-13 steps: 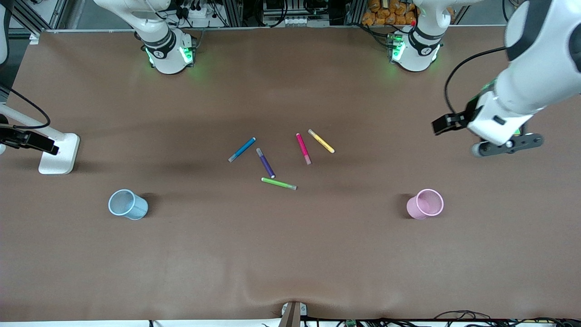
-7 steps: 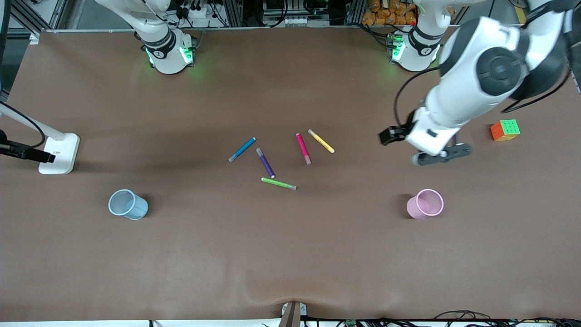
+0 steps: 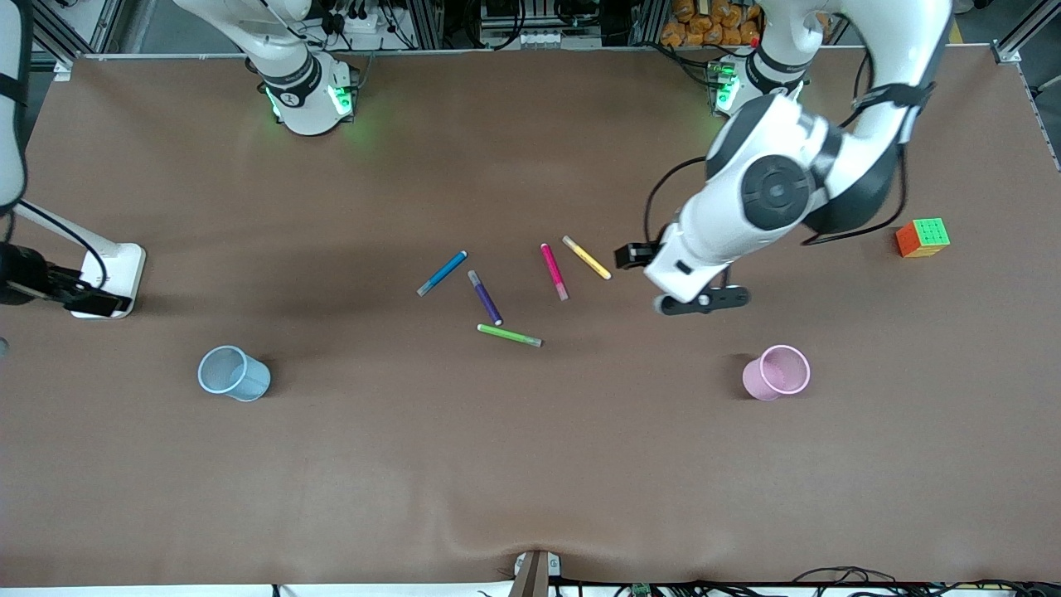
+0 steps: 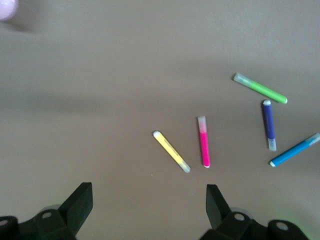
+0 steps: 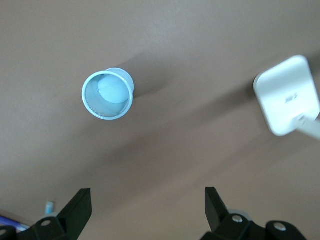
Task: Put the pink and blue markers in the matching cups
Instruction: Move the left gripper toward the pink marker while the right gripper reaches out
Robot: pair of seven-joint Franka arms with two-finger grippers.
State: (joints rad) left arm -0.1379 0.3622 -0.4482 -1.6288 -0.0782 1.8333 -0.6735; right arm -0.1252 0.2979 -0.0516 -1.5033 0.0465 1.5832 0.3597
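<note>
**Both pincers wide, nothing held; markers fanned mid-table**

Landmark for me = the pink marker (image 3: 554, 271), lying flat mid-table.

Room: lots of bare brown table (image 3: 530, 464) nearer the front cam than the pink marker, clear run to the table edge. Yellow marker (image 3: 587, 257) lies just beside it toward the left arm's end, not touching. Purple marker (image 3: 485, 297) and blue marker (image 3: 442, 273) lie toward the right arm's end, apart from it and from each other. Green marker (image 3: 509, 335) lies nearer the cam, its one end close to the purple one's tip; can't tell if they touch.

Cups: pink cup (image 3: 777, 372) upright, well apart toward the left arm's end and nearer the cam. Blue cup (image 3: 233, 373) upright, well apart toward the right arm's end, also nearer the cam.

Writing: white stand base (image 5: 289, 95) has grey lettering, unreadable. Coloured cube (image 3: 922, 237) sits near the left arm's end.

Axes: pink marker's long axis runs roughly cam-to-bases, pale end nearer the cam. Blue marker is diagonal, greyish end nearer the cam.

Left gripper (image 4: 149, 204) is over bare table just toward the left arm's end from the yellow marker, fingers spread wide, empty. Right gripper (image 5: 148, 208) is over the table near the blue cup and stand, fingers wide, empty.
</note>
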